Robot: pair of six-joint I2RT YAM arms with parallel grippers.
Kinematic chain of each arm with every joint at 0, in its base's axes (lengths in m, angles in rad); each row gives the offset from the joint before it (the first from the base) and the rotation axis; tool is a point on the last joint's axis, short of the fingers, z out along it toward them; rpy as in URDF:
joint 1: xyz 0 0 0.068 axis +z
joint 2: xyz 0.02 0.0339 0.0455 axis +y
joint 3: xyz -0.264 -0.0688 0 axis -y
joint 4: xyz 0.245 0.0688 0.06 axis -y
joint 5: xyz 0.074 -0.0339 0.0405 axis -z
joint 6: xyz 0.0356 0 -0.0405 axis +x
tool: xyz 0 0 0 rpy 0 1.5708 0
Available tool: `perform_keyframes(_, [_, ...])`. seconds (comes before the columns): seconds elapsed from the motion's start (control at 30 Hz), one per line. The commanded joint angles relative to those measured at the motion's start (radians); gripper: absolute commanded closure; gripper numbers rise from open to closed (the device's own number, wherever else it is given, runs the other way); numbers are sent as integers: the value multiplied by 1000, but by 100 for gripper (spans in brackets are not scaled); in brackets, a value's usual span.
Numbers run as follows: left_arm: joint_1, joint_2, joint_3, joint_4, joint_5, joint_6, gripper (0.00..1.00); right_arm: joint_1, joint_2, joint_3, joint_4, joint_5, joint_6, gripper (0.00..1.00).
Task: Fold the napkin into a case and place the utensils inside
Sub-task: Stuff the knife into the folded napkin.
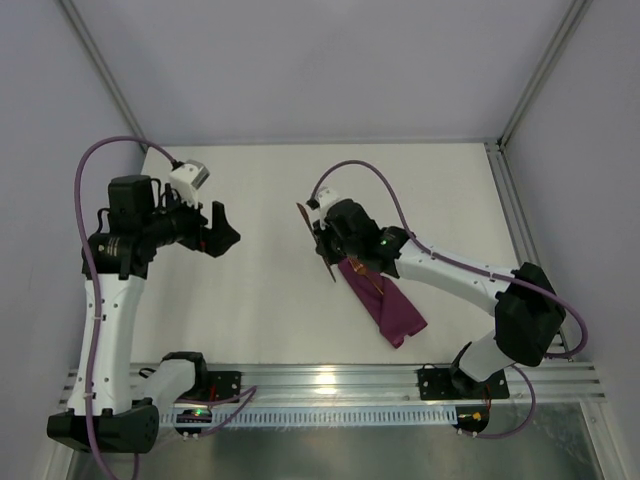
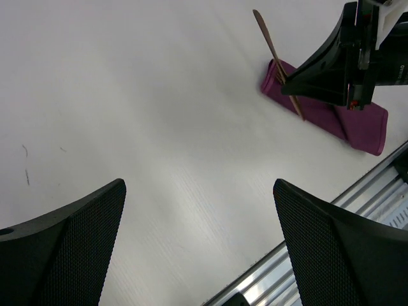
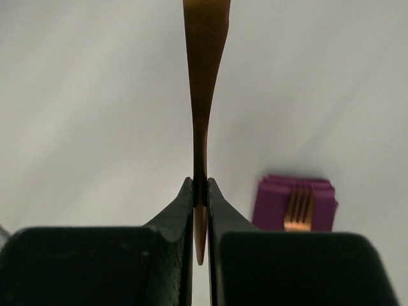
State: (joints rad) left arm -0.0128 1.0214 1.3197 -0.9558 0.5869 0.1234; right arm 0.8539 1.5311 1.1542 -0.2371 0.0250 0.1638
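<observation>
**Hazards in loading the held utensil into the case**

Top view: the right gripper (image 1: 328, 243) was clamped on a slim copper utensil (image 1: 312, 225). It pinched the utensil near its middle, so part of the length stood out toward 11 o'clock and part toward 5 o'clock. The case (image 1: 392, 308), a folded plum oblong, lay on the table (image 1: 250, 300) at 4 o'clock from that gripper.

Right wrist view: the fingers (image 3: 178, 220) met on the thin edge of the utensil (image 3: 205, 70). The case (image 3: 271, 204) sat at 4 o'clock, with the tines of a fork (image 3: 298, 207) showing at its mouth.

Left wrist view: the left gripper (image 2: 199, 185) hung with its fingers spread wide and held nothing. It was well apart from the case (image 2: 366, 124), which lay at its 2 o'clock.

Judged hazards:
- **Pivot or slip.** The narrow pinch near the middle left a free length on both sides. The utensil could pivot or slip between the pads once its tip met cloth.
- **Case sliding or opening.** Nothing pinned the case. A push at its mouth would likely slide the soft cloth or open the fold.
- **Missed or blocked mouth.** The fork already occupied the mouth. The incoming tip might ride over the pouch, pass beneath it, or drive the fork deeper or out of place.

Steadying the cloth with the idle left gripper would probably reduce all three.
</observation>
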Motion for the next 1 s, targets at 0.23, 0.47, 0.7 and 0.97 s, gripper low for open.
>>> perform_keyframes(0.23, [1,-30,-86,26,-13,35,1,2,-51,-201,-194,378,23,97])
perform_keyframes(0.47, [1,-37,-109,26,-1,48,1,4,-32,-254,-117,389,19,97])
perform_keyframes(0.7, [1,-26,-112,25,10,55,1,4,-6,-264,-172,391,52,97])
perform_keyframes(0.97, [1,-21,-122,25,11,62,1,14,3,-240,-257,366,88,97])
